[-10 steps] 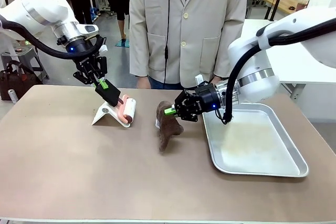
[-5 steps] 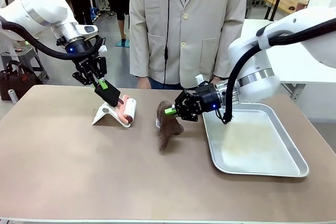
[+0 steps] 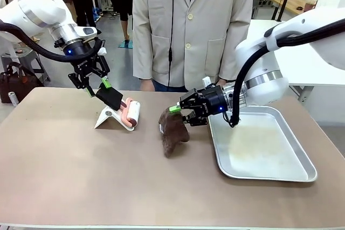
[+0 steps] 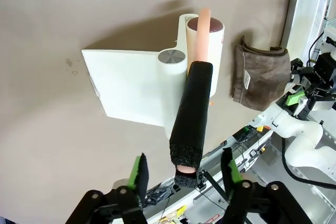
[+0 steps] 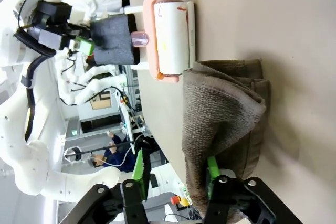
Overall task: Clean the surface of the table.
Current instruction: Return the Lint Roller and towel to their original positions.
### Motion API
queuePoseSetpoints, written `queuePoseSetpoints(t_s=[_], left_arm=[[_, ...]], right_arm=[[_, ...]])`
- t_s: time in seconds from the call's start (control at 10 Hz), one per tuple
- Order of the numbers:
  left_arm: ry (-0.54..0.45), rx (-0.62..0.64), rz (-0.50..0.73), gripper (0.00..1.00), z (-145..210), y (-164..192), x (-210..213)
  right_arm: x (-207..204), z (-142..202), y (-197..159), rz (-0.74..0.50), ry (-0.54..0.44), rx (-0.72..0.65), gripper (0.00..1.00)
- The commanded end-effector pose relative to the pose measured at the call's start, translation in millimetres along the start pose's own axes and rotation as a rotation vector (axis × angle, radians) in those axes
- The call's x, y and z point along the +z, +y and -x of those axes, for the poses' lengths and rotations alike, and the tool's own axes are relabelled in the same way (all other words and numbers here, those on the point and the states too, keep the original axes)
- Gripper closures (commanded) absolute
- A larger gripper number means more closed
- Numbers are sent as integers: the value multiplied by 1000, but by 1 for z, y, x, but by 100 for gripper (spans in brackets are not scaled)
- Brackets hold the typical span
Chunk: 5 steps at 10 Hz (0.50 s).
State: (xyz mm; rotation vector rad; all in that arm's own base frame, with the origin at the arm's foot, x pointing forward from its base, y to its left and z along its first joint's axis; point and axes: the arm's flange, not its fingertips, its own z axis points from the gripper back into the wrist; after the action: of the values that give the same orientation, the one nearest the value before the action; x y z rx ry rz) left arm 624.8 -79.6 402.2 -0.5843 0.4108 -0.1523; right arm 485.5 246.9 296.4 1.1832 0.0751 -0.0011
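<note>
The table (image 3: 81, 176) spreads brownish-taupe across the front view, and a lint roller (image 3: 131, 115) on a white stand (image 3: 108, 117) sits left of its middle. The left gripper (image 3: 94, 83) hangs just above the roller's black foam handle (image 3: 111, 98); in the left wrist view its green-padded fingers (image 4: 140, 169) stand apart on either side of the handle's end without touching it. To the roller's right lies a crumpled brown cloth (image 3: 172, 130) with a small white label, its print too small to read. The right gripper (image 3: 180, 112) is at the cloth's top, jaws parted, one pad against the fabric. Farther right of the roller rests a silver tray (image 3: 302, 154)
</note>
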Motion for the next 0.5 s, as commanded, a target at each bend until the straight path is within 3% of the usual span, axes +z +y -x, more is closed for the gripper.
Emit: queuePoseSetpoints(t_s=[0.0, 0.2, 0.4], left_arm=[[-17, -16, -1, 0, 10, 0, 0], [-35, -47, 13, 0, 22, -2, 7], [-64, -94, 30, 0, 47, -5, 17]], right_arm=[[6, 4, 1, 18, -48, -26, 0], [13, 11, 11, 133, -58, -1, 0], [19, 19, 31, 356, -110, 53, 0]])
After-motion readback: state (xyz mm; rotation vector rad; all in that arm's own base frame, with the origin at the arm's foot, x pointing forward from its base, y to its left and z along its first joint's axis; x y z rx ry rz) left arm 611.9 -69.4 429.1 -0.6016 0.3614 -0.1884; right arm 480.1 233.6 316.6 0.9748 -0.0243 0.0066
